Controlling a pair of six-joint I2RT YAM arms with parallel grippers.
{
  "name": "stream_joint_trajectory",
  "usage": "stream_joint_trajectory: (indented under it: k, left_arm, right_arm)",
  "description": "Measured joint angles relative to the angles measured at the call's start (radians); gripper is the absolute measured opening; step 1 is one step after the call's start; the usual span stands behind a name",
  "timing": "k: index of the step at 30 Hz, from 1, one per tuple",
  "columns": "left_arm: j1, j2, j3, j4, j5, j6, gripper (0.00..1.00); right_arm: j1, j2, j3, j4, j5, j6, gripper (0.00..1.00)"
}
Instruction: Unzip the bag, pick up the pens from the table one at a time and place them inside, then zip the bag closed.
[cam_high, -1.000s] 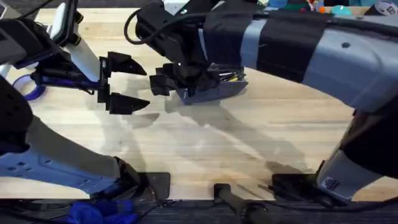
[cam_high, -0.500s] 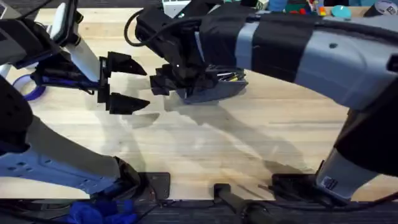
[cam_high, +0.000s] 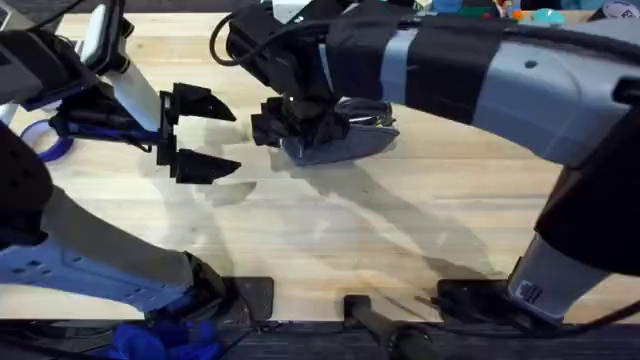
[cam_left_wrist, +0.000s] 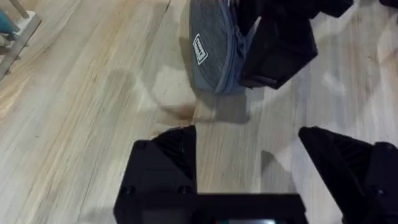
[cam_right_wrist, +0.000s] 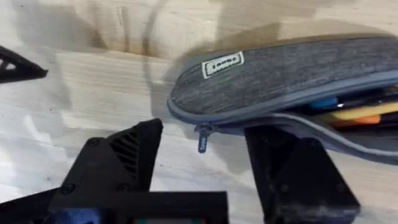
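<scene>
The bag (cam_high: 340, 140) is seen lying on the table (cam_high: 330, 240) toward the far middle, under the right arm, which reaches across from the lower right. The right gripper (cam_high: 285, 125) is set over the bag's left end, fingers apart. In the right wrist view one finger (cam_right_wrist: 292, 168) is placed over the open zipper edge, the other finger (cam_right_wrist: 124, 155) just off the rounded end, with the zipper pull (cam_right_wrist: 203, 139) hanging between them. The bag (cam_right_wrist: 280, 81) is part unzipped; coloured items, probably pens (cam_right_wrist: 354, 112), are glimpsed inside the gap, though they cannot be told apart clearly. A small white label (cam_right_wrist: 222, 64) is sewn on the grey side.

The left gripper (cam_high: 200, 135) is held left of the bag, near but apart from it, fingers spread wide and gripping nothing. From the left wrist view the bag (cam_left_wrist: 214, 50) is seen ahead with the right gripper (cam_left_wrist: 280, 43) against it.
</scene>
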Motion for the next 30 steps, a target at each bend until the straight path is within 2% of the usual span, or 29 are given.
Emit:
stream_joint_trajectory:
  k: [12, 15, 18, 20, 30]
  left_arm:
    - [0.0, 0.0, 0.0, 0.0, 0.0, 0.0, 0.993]
    - [0.0, 0.0, 0.0, 0.0, 0.0, 0.0, 0.994]
    - [0.0, 0.0, 0.0, 0.0, 0.0, 0.0, 0.994]
    - [0.0, 0.0, 0.0, 0.0, 0.0, 0.0, 0.993]
    - [0.0, 0.0, 0.0, 0.0, 0.0, 0.0, 0.993]
  right_arm:
    - [-0.004, 0.0, 0.0, -0.003, 0.005, -0.001, 0.587]
    - [-0.004, 0.0, 0.0, -0.003, 0.009, 0.0, 0.456]
    - [-0.005, 0.0, 0.0, -0.003, 0.011, 0.0, 0.417]
    - [-0.005, 0.004, 0.0, -0.003, 0.015, 0.0, 0.335]
    - [-0.005, 0.015, 0.0, 0.003, 0.014, -0.001, 0.049]
